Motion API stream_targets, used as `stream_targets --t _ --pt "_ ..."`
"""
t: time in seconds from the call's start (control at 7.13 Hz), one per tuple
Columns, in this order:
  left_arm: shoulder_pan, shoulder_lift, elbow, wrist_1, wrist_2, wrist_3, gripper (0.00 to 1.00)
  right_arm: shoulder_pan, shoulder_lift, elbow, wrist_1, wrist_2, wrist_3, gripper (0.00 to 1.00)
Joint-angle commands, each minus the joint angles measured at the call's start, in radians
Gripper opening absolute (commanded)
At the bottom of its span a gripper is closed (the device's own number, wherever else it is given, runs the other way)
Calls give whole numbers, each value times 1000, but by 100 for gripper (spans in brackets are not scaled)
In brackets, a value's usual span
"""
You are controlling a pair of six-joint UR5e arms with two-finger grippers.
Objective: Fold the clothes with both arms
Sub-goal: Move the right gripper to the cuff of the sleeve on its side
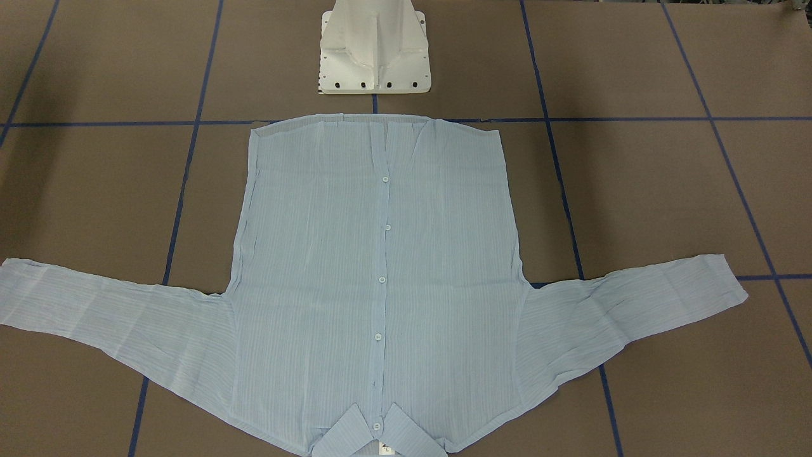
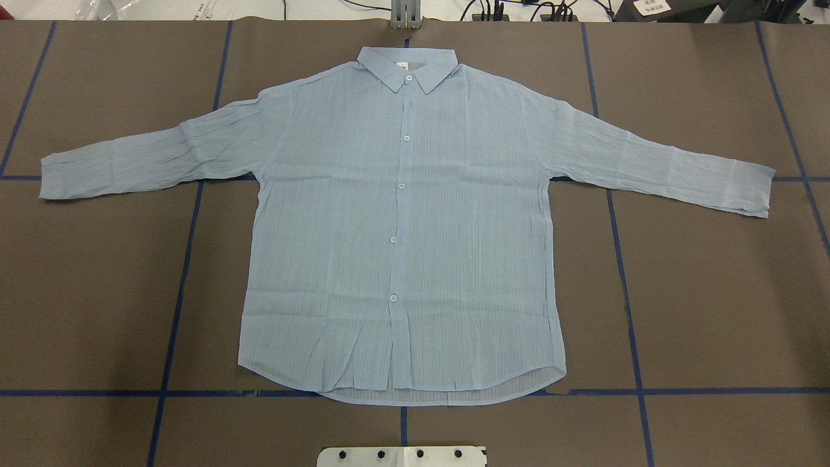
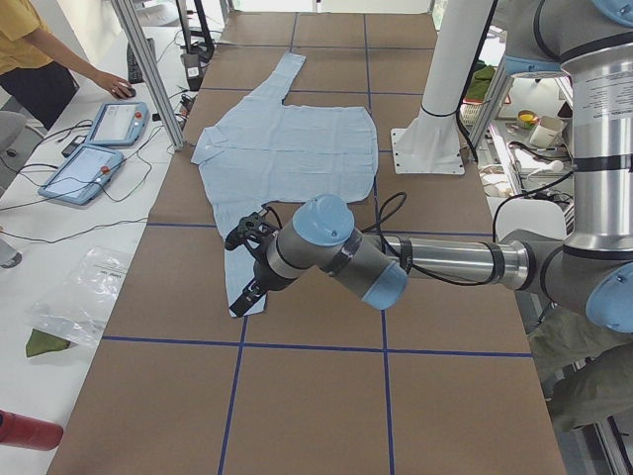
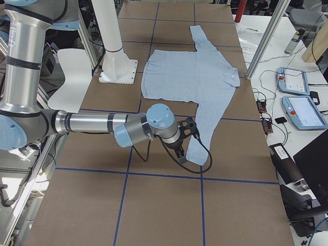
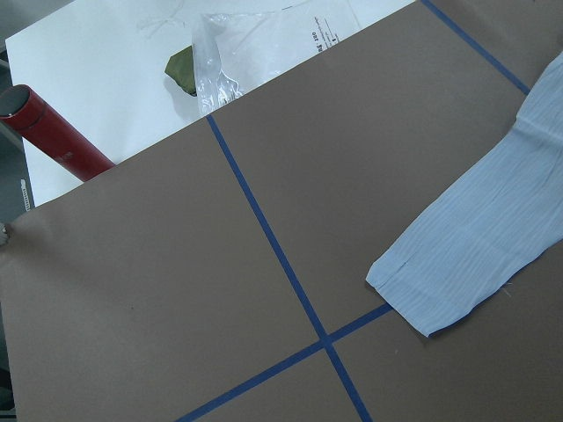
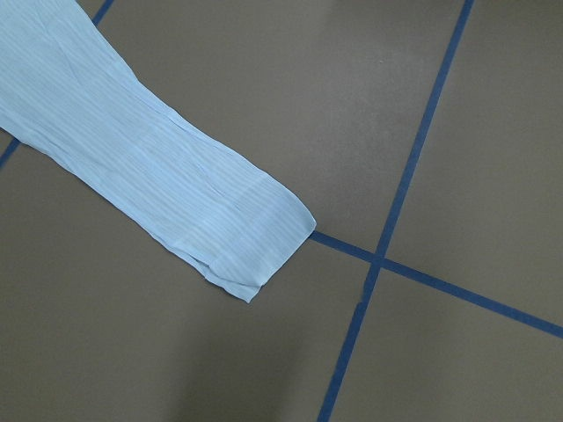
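Observation:
The clothes are one light blue striped shirt, lying flat and buttoned on the brown table, collar away from the robot's base. Both sleeves are spread sideways. In the exterior left view my left gripper hangs over the left sleeve's cuff; I cannot tell whether it is open or shut. In the exterior right view my right gripper hangs beside the right sleeve's cuff; I cannot tell its state either. Neither wrist view shows fingers, and both arms are outside the overhead and front views.
The white pedestal base stands just behind the shirt's hem. Blue tape lines grid the table. Off the table's left end lie a red cylinder and a plastic bag. A person and teach pendants are on the operators' side.

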Motion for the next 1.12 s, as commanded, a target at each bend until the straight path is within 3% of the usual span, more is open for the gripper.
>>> stream_targets --t 0.0,0.42,0.98 --pt "1 -2 11 -28 -2 -4 100 -134 80 -99 108 -32 202 100" --pt "0 -1 11 -29 -3 -4 100 -220 279 -440 350 -72 254 100" --pt "1 2 11 -29 -3 -3 100 -326 348 -611 458 -157 253 98"
